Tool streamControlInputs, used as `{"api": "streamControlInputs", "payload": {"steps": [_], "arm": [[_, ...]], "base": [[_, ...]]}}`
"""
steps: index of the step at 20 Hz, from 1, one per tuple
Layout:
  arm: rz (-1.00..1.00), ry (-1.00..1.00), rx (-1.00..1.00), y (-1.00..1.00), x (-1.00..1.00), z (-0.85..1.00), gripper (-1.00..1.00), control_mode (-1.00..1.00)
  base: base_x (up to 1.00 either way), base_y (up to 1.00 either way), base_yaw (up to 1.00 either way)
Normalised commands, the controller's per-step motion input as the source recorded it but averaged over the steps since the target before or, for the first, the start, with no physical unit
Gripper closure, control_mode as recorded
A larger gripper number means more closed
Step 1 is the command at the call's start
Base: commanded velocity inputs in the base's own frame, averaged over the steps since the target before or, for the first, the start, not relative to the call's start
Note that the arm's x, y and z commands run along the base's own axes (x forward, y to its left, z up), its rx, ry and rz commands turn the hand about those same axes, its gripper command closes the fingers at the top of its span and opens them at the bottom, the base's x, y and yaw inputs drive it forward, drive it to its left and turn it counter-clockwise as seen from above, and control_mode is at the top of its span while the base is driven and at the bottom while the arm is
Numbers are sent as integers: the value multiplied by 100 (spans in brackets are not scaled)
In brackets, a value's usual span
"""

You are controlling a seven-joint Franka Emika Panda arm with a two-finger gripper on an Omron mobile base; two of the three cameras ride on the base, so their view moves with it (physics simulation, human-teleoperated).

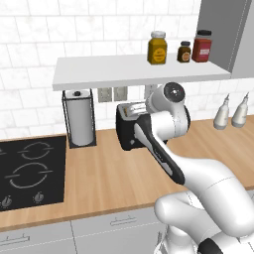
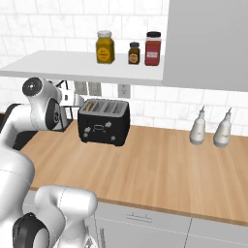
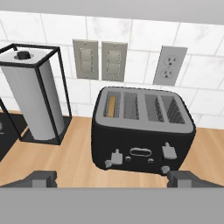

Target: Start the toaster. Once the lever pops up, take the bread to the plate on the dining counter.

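My hand (image 3: 112, 178) hangs w/ fingers wide apart, nothing held, facing the toaster (image 3: 143, 133) on the worktop (image 3: 74, 153). Bread (image 3: 112, 106) sits in the leftmost slot. I'd say: press that side's lever (image 3: 116, 158) straight down, square on, w/o shoving the toaster back.
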Motion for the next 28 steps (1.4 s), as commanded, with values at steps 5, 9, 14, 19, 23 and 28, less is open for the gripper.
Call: {"api": "streamControlInputs", "payload": {"steps": [5, 9, 14, 19, 23, 28], "arm": [[0, 0, 0, 0, 0, 0, -100, -100], [0, 0, 0, 0, 0, 0, -100, -100], [0, 0, 0, 0, 0, 0, -100, -100], [0, 0, 0, 0, 0, 0, -100, -100], [0, 0, 0, 0, 0, 0, -100, -100], [0, 0, 0, 0, 0, 0, -100, -100]], "base": [[0, 0, 0], [0, 0, 0], [0, 0, 0], [0, 0, 0], [0, 0, 0], [0, 0, 0]]}}
